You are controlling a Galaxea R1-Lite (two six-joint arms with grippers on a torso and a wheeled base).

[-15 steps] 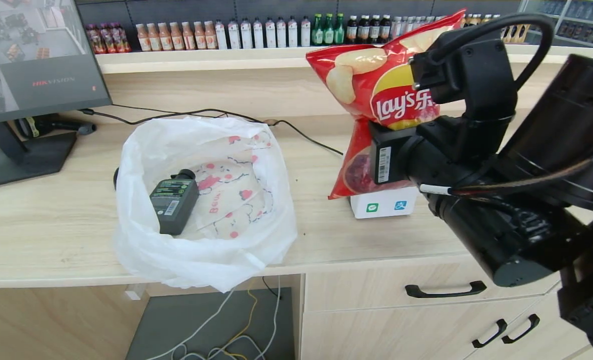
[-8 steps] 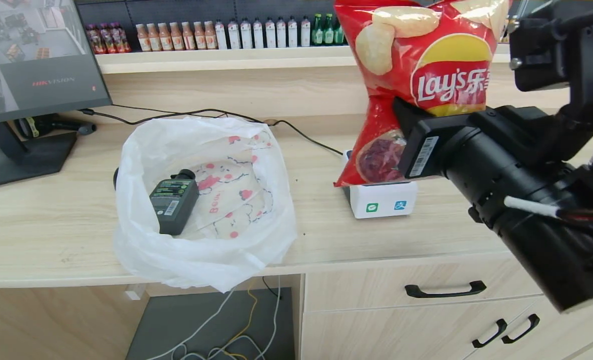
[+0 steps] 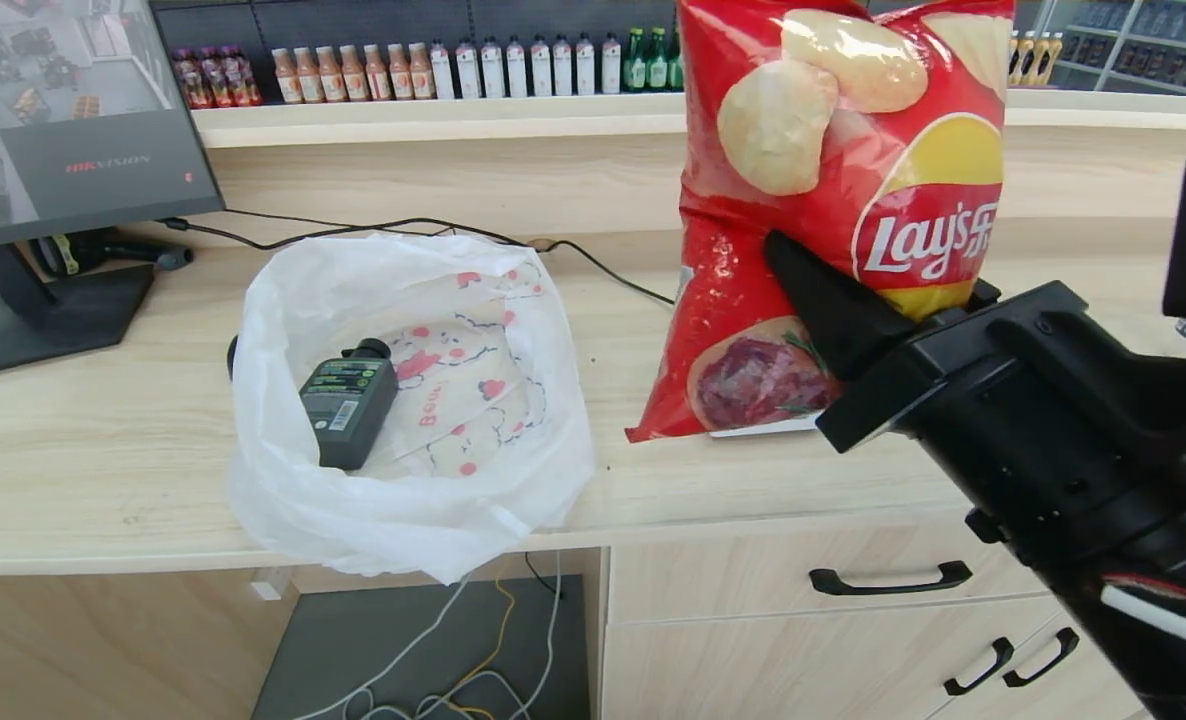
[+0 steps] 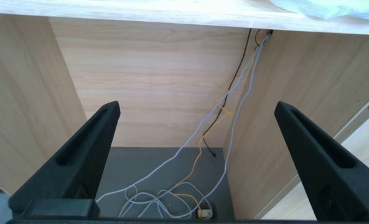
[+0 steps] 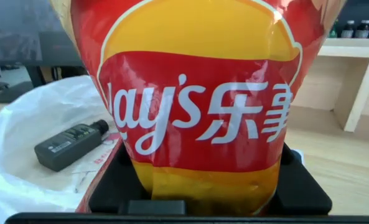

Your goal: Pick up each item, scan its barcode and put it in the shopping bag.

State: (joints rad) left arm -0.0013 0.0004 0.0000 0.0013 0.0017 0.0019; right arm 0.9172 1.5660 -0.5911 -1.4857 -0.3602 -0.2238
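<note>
Left wrist view shows the left gripper (image 4: 196,109) below the counter's (image 3: 103,440) edge, jaws spread wide on nothing, with loose cables (image 4: 153,202) on the floor beyond. In the head view a monitor (image 3: 73,110) stands at the counter's left end, and next to it the white shopping bag (image 3: 283,480) sits open with a dark bottle (image 3: 346,400) inside. Right of the shopping bag and apart from it, the right gripper (image 3: 873,270) clamps the red chip bag (image 3: 803,150) upright above the counter, hiding nearly all of a white box (image 3: 763,430).
</note>
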